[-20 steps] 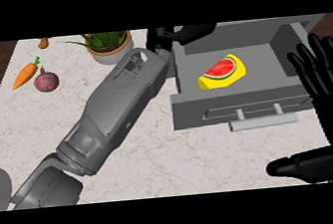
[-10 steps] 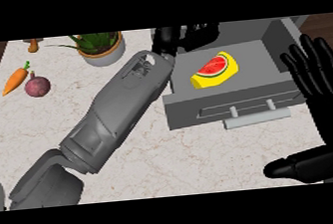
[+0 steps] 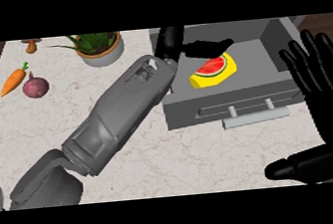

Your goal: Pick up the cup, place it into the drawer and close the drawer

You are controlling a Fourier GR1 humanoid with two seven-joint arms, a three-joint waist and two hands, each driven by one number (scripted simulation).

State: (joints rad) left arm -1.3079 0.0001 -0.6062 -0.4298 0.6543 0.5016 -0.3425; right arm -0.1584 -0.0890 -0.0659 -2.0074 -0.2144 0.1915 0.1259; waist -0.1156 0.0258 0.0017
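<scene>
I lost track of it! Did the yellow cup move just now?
No. The cup still lies in the same spot inside the open drawer, just below the left hand.

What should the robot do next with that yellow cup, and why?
Probably draw the left hand back from the drawer, then push it shut. The yellow watermelon-print cup already lies inside the open drawer, and the hand looks open above it, not holding it. The right hand rests open nearby.

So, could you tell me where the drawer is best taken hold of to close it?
Take the open grey drawer by the pale bar handle on its front panel, coming from the near, counter side. The bar runs crosswise and stands out from the panel, so the open right robot hand beside it could push it in.
</scene>
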